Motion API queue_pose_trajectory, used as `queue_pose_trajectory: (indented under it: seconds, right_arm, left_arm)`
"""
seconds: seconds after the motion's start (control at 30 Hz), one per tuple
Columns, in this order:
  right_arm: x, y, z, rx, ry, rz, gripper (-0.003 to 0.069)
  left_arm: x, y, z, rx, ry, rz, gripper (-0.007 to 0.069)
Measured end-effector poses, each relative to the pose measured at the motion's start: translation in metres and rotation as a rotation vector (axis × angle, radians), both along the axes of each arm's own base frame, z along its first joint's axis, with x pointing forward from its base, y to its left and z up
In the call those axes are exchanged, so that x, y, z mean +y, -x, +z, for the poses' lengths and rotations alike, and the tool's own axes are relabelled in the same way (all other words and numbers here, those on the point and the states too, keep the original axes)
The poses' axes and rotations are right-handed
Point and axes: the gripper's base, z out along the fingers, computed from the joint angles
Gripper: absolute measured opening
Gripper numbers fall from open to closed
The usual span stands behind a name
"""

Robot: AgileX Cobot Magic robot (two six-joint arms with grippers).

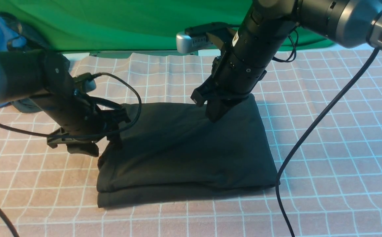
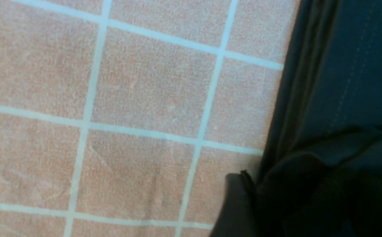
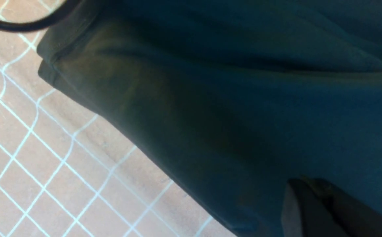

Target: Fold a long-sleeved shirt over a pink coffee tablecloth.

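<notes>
- At frame centre, the long-sleeved shirt (image 1: 184, 148) lies folded; we judge this the last step.
- Left gripper (image 1: 97, 144) fingers are spread, right gripper (image 1: 214, 116) fingers pressed together.
- Next we should close the left gripper at the shirt's left edge.

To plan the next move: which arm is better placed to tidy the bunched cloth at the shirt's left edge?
Probably left: the left gripper stands open right beside that edge of the shirt. The right gripper is shut at the far edge, further away.

Front view: high, forward over tablecloth (image 1: 342, 164); wrist views: close, downward, sharing shirt (image 1: 184, 144) edge.
</notes>
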Motion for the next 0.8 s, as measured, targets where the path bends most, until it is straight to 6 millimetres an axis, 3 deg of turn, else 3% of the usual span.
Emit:
queue_pose_trajectory:
  seconds: [0.13,0.2,0.23,0.3,0.33,0.47,0.67,0.8]
  right_arm:
    - [-0.003,-0.002,0.0,-0.003,0.005,-0.002,0.0044]
    - [-0.003,-0.002,0.0,-0.006,0.005,-0.003,0.0045]
    - [-0.004,-0.003,0.0,-0.008,0.006,-0.003,0.0045]
    - [-0.004,-0.003,0.0,-0.019,0.011,0.006,0.0045]
    - [-0.004,-0.003,0.0,-0.021,0.012,0.008,0.0045]
    - [-0.005,-0.004,0.0,-0.026,0.018,0.011,0.005]
    - [-0.008,-0.007,0.0,-0.049,0.03,0.003,0.0052]
    - [-0.017,-0.014,0.0,-0.058,0.029,-0.025,0.0055]
  left_arm:
    - [-0.001,-0.001,-0.005,0.007,0.001,-0.043,0.0439]
    - [-0.002,0.0,-0.006,0.013,0.005,-0.066,0.0332]
    - [-0.002,0.0,-0.006,0.012,0.005,-0.067,0.032]
    - [-0.003,0.0,-0.006,0.014,0.007,-0.089,0.0141]
    - [-0.003,0.0,-0.005,0.012,0.004,-0.102,0.0099]
    - [-0.003,0.002,0.002,-0.011,0.0,-0.121,0.0085]
    - [0.0,0.006,0.035,-0.129,0.0,-0.097,0.0085]
    - [0.005,0.005,0.04,-0.161,-0.021,-0.039,0.0085]
